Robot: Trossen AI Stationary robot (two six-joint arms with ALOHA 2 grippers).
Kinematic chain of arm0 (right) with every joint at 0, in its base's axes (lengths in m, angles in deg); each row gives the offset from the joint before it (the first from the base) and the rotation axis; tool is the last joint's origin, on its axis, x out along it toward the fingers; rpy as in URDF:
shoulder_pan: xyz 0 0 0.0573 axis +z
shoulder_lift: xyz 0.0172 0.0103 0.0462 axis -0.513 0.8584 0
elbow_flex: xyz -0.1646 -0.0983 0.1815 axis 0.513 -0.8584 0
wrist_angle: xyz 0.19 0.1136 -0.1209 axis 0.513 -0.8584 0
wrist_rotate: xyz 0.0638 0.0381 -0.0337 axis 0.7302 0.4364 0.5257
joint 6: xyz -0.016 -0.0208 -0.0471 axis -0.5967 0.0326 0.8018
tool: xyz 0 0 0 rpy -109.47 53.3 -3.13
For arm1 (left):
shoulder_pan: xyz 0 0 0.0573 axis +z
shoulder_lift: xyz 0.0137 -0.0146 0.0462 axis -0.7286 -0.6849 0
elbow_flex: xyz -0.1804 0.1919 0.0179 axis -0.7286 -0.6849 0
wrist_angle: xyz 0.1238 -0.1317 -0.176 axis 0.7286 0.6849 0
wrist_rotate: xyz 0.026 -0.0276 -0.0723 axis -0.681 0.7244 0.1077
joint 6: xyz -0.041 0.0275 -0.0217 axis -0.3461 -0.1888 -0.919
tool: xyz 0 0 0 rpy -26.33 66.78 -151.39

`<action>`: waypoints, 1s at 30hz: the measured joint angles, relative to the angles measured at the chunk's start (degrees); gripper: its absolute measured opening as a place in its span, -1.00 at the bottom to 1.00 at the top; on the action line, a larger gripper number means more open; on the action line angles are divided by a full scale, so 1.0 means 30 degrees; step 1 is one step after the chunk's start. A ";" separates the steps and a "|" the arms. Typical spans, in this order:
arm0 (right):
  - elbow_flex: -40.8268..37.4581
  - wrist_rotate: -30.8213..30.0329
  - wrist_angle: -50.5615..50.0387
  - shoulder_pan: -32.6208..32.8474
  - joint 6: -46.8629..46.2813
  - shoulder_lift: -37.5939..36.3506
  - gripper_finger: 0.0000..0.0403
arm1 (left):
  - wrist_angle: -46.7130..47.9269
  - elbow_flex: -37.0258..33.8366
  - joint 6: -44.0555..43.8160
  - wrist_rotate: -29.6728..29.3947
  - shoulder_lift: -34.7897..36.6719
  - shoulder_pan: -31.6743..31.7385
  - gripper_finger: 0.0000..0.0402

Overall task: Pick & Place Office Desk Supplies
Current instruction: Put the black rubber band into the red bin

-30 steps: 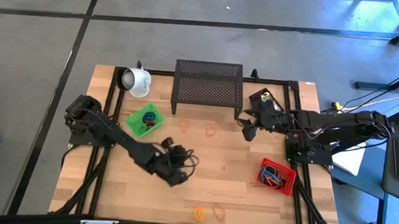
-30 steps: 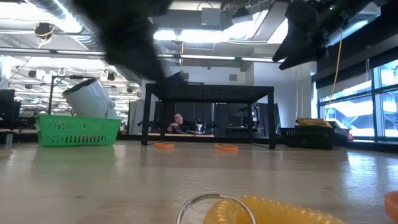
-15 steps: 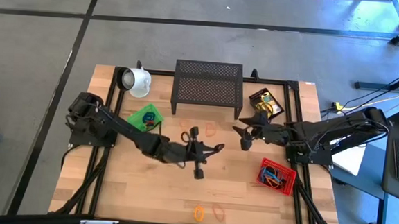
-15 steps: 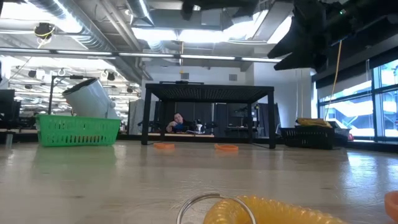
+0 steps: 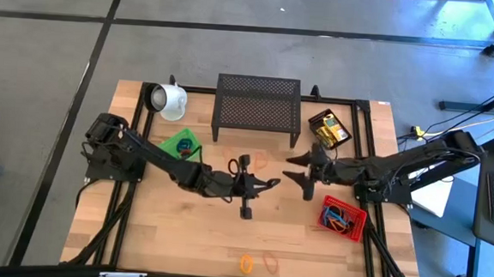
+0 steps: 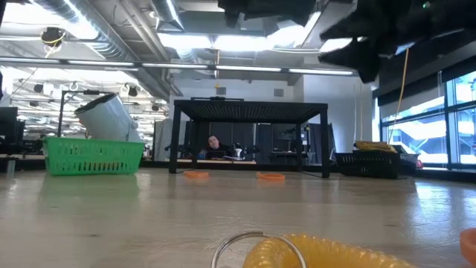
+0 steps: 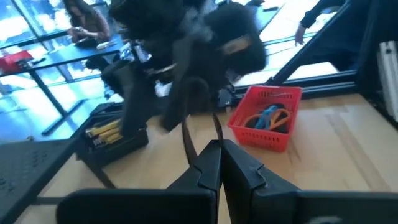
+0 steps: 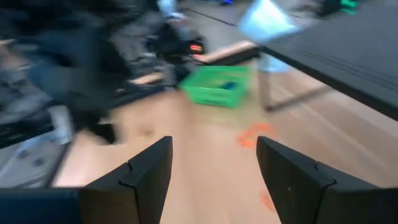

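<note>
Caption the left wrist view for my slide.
Left gripper shut on a thin dark loop, red basket ahead.

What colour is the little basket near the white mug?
Green. The basket shows best in the low view.

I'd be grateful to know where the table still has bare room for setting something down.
Bare wood lies along the left front, below the green basket, and between the orange loops at the front edge and the red basket. The middle is crowded: both grippers, left and right, meet before the black shelf.
</note>
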 joint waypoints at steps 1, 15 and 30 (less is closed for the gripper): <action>-0.0001 0.0645 0.0676 0.0068 0.0485 0.0200 0.17 | 0.0043 -0.0012 -0.0050 -0.0272 0.0000 -0.0049 -0.98; -0.0001 0.4105 0.8409 0.0334 0.4186 0.4911 0.17 | 0.0065 -0.0012 -0.0329 -0.1187 0.0000 -0.0667 -0.99; 0.1608 0.4379 1.0699 0.0341 0.4155 0.6813 0.16 | 0.0314 -0.0012 -0.0508 -0.0583 0.0000 -0.0822 -0.98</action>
